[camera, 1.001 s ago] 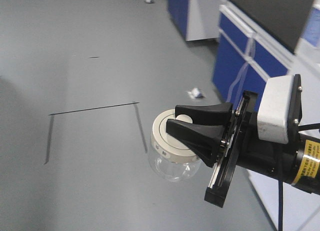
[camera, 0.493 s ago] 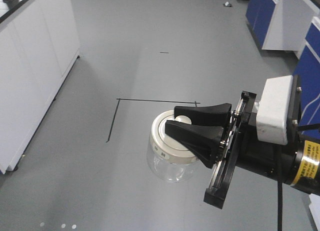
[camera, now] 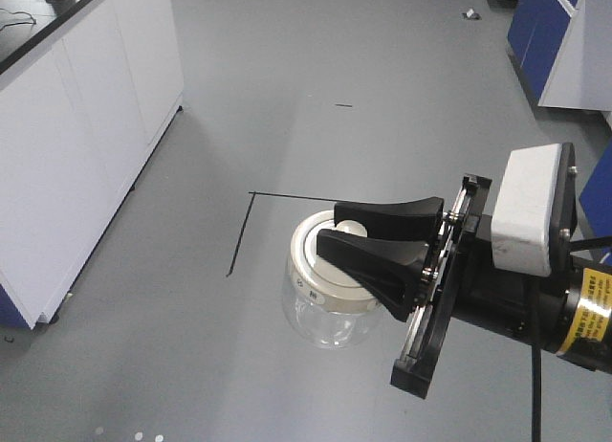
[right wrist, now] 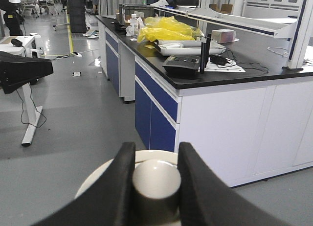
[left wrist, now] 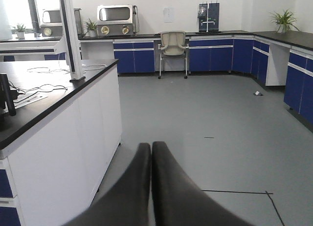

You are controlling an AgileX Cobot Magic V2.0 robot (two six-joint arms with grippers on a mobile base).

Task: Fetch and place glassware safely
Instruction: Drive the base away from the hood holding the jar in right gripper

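Front camera looks down, close on right pincer [camera: 329, 225] — wrist cameras face level, forward.

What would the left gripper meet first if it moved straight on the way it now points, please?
Nothing close: the shut left gripper points over bare floor. It would probably reach the chair at the far cabinets first, though depth is unclear.

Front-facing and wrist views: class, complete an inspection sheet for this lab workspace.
Surface: grey floor, black tape lines.
Job's things: small clear glass jar with cream-white knobbed lid, held above the floor.
Clutter: yellow bags on black benchtop; small floor scrap.
Grippers: right gripper shut on the lid's knob; left gripper shut, empty.
Cables: black cable beside the right arm; wires on the island benchtop.
Surroundings: white cabinets, blue cabinets, chair.
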